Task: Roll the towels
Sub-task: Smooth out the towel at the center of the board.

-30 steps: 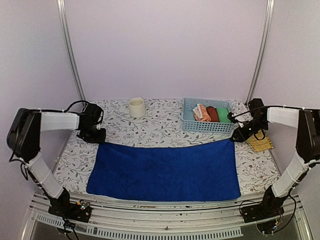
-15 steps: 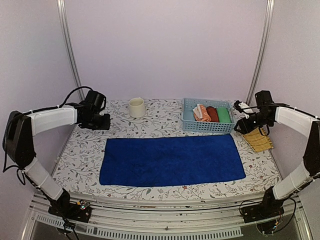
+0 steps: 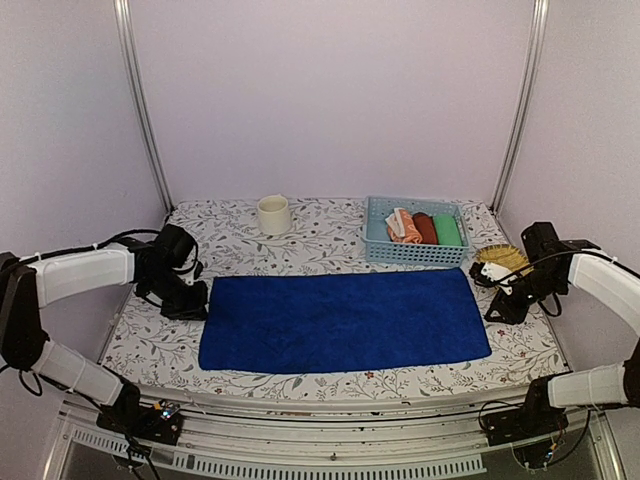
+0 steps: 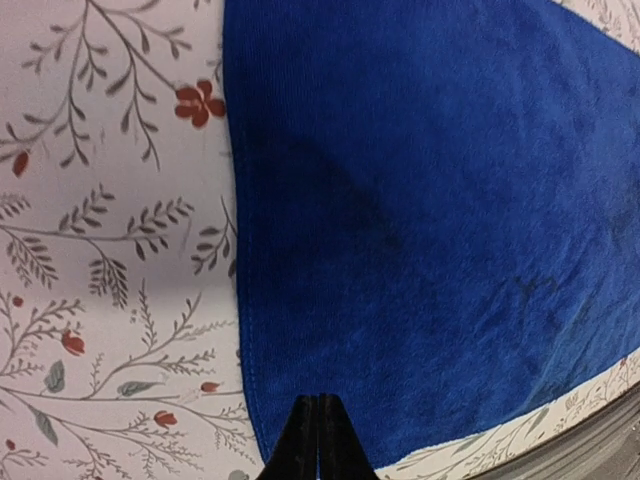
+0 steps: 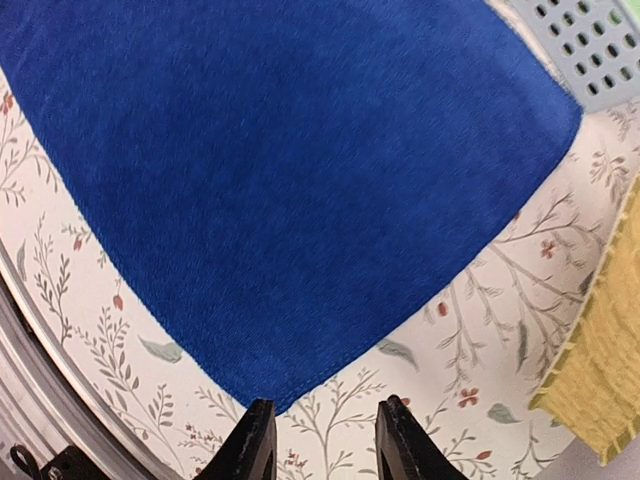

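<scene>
Blue towel is spread flat at centre; soft and limp, it is best pinched at a long edge's corners; the orange towel is rolled in the basket at 1 o'clock. Left gripper, at 9, is closed, empty; right gripper, at 3, part open, empty; the flowered table is closely walled.

The flat towel lies across the middle of the table, the cup behind its left half, the basket behind its right end holding the rolled towel left of two other rolls, and a mat right of the basket.
</scene>
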